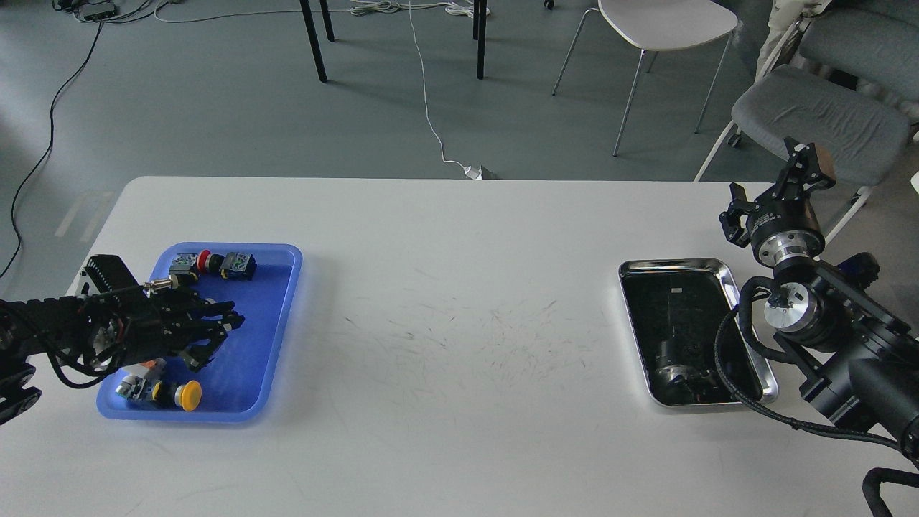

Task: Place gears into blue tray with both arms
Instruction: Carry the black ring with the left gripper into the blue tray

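Nearest the camera, at the lower right, the thick black body of the right arm (861, 359) is seen, reaching up to the right tool (779, 194), which is raised off the far right edge of the worktop (459, 287); its fingers are spread wide open, and nothing is held between them. Below and left of it a silver tray (725, 276) lies on the worktop, with dark glints inside that cannot be named with certainty; whether any gears or other small parts remain there cannot be told. Well apart, at the left, the blue tray (276, 323) holds switches: a red-capped one (204, 262) at its far end and a yellow-capped one (188, 395) at its near end. The left arm (57, 330) is stretched over this tray, and the left tool (208, 334) hangs above the tray's bare middle with its fingers nearly closed; whether a gear is held between them cannot be told, and no gear can be picked out on the blue floor.

The step in hand is judged to be a release over the blue tray. It would be done well if the tool were kept low over the bare blue patch, clear of both switches, so that a tiny wheel could not bounce over the low rim
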Available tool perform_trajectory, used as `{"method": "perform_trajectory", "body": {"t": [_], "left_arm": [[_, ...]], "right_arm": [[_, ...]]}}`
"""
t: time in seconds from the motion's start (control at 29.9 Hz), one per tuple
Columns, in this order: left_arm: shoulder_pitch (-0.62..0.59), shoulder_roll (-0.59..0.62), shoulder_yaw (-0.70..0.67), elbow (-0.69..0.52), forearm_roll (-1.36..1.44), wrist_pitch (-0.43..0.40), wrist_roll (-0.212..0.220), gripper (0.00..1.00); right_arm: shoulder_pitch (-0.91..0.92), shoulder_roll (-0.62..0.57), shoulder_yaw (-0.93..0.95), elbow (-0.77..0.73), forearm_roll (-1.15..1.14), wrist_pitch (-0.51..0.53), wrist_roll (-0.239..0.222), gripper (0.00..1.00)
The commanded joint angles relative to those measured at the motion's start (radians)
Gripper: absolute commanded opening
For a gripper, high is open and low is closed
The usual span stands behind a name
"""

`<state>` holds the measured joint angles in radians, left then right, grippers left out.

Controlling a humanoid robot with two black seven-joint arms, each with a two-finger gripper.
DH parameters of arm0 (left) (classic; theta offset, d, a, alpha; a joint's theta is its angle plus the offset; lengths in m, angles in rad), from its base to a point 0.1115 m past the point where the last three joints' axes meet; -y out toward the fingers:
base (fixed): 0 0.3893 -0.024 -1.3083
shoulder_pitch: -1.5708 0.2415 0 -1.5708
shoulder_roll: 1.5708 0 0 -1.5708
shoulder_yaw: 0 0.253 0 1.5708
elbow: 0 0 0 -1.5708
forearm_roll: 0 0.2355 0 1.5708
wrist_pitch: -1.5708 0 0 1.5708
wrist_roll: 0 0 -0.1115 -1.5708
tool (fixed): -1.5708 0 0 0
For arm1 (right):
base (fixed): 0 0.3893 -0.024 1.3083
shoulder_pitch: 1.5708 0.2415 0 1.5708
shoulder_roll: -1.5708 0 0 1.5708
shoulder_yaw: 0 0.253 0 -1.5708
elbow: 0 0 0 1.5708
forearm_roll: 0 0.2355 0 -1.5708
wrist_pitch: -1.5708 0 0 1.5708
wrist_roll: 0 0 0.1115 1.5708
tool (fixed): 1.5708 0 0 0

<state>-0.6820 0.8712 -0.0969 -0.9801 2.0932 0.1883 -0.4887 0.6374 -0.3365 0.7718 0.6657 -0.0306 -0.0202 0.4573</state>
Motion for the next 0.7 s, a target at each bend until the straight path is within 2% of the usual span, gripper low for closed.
{"method": "perform_trajectory", "body": {"t": [0.0, 0.67], "left_arm": [[0.004, 0.0, 0.0, -0.002, -0.002, 0.002, 0.0, 0.09], [0.061, 0.035, 0.0, -0.005, -0.016, 0.036, 0.0, 0.12]], "right_arm": [[0.002, -0.001, -0.002, 0.002, 0.0, -0.001, 0.0, 0.99], [0.007, -0.001, -0.022, -0.001, 0.0, -0.003, 0.0, 0.99]]}}
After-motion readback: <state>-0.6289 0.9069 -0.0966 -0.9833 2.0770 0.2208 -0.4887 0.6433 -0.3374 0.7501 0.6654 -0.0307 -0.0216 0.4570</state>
